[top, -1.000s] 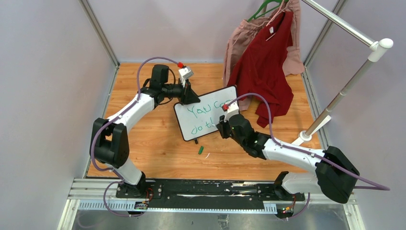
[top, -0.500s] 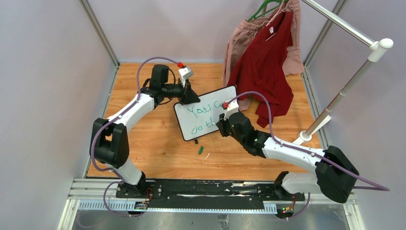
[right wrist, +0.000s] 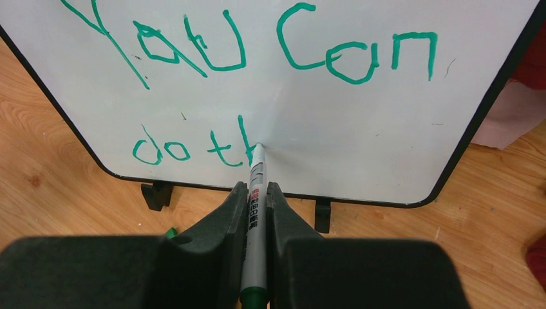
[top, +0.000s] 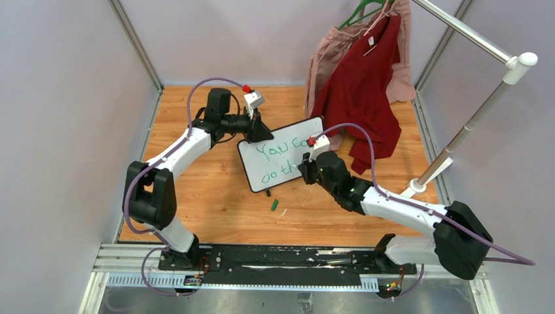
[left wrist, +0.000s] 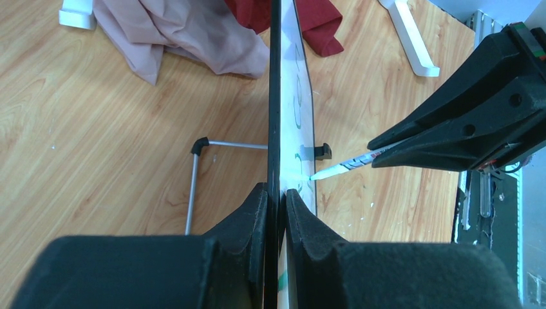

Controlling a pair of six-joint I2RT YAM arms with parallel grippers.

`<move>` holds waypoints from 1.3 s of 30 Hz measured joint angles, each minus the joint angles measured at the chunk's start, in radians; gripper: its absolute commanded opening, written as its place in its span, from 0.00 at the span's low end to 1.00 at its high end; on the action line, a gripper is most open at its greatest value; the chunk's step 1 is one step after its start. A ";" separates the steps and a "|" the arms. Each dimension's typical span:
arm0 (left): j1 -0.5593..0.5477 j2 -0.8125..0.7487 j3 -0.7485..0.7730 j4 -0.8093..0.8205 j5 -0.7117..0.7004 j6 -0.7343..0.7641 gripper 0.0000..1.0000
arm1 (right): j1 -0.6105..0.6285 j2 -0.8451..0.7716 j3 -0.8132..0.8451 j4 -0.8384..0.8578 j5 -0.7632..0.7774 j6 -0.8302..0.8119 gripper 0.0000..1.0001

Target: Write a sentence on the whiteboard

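1. Desk (top: 196, 216): pale wood, walled on three sides.
2. Clothes rail (top: 471, 124): white, at the far right, with a red garment (top: 360, 85) and a pink garment (top: 321, 59) hanging down to the desk.
3. Whiteboard (right wrist: 360, 129): black-framed with rounded corners. It stands near upright on two black feet at mid-desk, between the arms, just in front of the garments, with a wire prop behind it.
4. Left hand (left wrist: 275, 196): nearly closed, its fingers pinching the whiteboard's top edge front and back.
5. Right hand (right wrist: 256, 190): nearly closed, clamping a marker (right wrist: 257, 164) that points forward out of it.
6. Sentence (right wrist: 222, 67): green handwriting. The top line reads "You Can" and the lower line reads "do th". The marker's tip touches the board at the arch of the "h".
7. Green cap (top: 275, 205): lies loose on the desk, near the whiteboard's near edge.
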 measured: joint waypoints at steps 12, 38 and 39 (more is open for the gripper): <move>0.000 0.000 0.000 0.000 -0.001 0.000 0.00 | -0.013 -0.010 -0.001 -0.001 0.000 0.000 0.00; -0.005 -0.005 -0.002 -0.001 0.000 0.000 0.00 | -0.025 -0.069 -0.064 -0.026 0.000 0.001 0.00; -0.005 -0.005 -0.002 -0.001 0.000 0.000 0.00 | -0.026 -0.081 -0.064 -0.031 0.000 0.001 0.00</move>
